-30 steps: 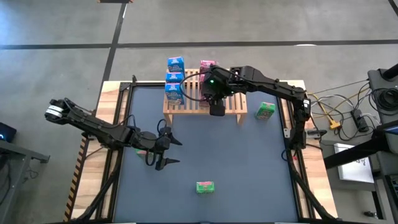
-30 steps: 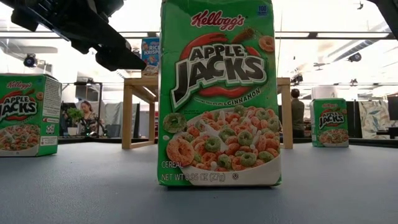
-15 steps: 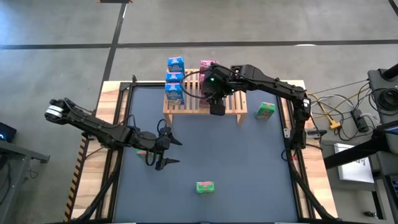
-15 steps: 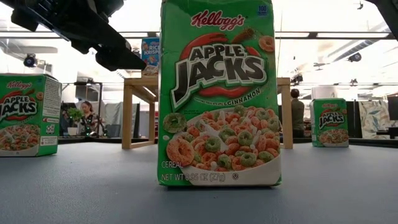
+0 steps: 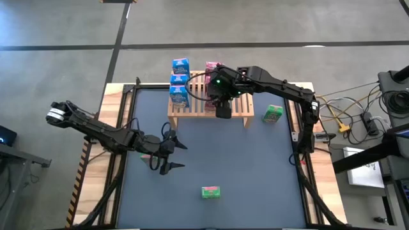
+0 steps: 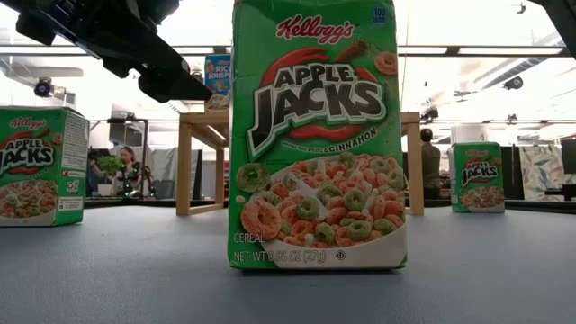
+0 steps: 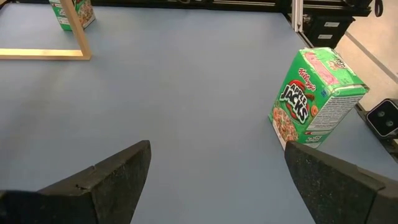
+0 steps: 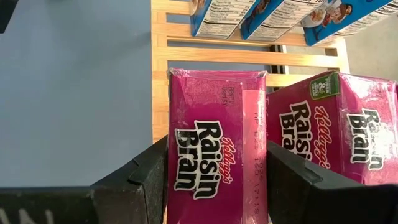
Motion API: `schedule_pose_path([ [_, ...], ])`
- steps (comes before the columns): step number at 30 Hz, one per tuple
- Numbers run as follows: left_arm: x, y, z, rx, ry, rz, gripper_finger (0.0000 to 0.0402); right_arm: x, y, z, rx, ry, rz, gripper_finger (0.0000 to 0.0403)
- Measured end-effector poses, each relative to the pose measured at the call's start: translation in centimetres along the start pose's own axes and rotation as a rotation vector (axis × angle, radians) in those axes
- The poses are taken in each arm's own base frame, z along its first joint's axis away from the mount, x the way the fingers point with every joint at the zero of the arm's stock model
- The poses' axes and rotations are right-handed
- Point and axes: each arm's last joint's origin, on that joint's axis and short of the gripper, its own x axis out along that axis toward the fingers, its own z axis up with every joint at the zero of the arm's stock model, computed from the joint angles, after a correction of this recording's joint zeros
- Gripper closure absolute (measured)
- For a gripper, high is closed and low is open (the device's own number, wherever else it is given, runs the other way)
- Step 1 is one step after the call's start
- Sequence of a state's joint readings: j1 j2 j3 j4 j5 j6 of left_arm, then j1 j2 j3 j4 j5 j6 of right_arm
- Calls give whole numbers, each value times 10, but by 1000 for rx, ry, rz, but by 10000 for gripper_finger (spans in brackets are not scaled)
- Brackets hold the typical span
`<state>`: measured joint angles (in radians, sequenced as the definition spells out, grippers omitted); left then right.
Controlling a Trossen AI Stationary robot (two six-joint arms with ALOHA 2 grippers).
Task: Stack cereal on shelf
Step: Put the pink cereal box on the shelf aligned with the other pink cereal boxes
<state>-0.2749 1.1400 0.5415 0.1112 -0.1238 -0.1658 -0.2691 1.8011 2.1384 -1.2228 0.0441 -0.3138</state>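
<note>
- Cereal boxes visible: three blue [image 5: 179,82] in a row on the shelf's [image 5: 241,112] left end; three green Apple Jacks; two pink Raisin Bran.
- Green boxes: one [image 5: 211,191] near the table's front edge, one [image 5: 273,114] right of the shelf, one largely hidden under the left arm.
- Right gripper [image 5: 222,110], over the shelf: fingers clamped on a Raisin Bran box [image 8: 214,155]; second one [image 8: 336,127] just beside, cut off.
- Left gripper [image 5: 167,155], above the tabletop: fingers spread apart, empty.
</note>
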Motion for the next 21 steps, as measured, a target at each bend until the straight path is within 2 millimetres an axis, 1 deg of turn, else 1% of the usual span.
schedule_pose_path([
  [7, 0, 0, 0, 0, 0, 0, 48, 0, 0, 0, 0, -1, -1, 209],
  [13, 0, 0, 0, 0, 0, 0, 48, 0, 0, 0, 52, -1, -1, 209],
  [17, 0, 0, 0, 0, 0, 0, 48, 0, 0, 0, 50, -1, -1, 209],
  [21, 0, 0, 0, 0, 1, 0, 48, 0, 0, 0, 10, -1, -1, 209],
])
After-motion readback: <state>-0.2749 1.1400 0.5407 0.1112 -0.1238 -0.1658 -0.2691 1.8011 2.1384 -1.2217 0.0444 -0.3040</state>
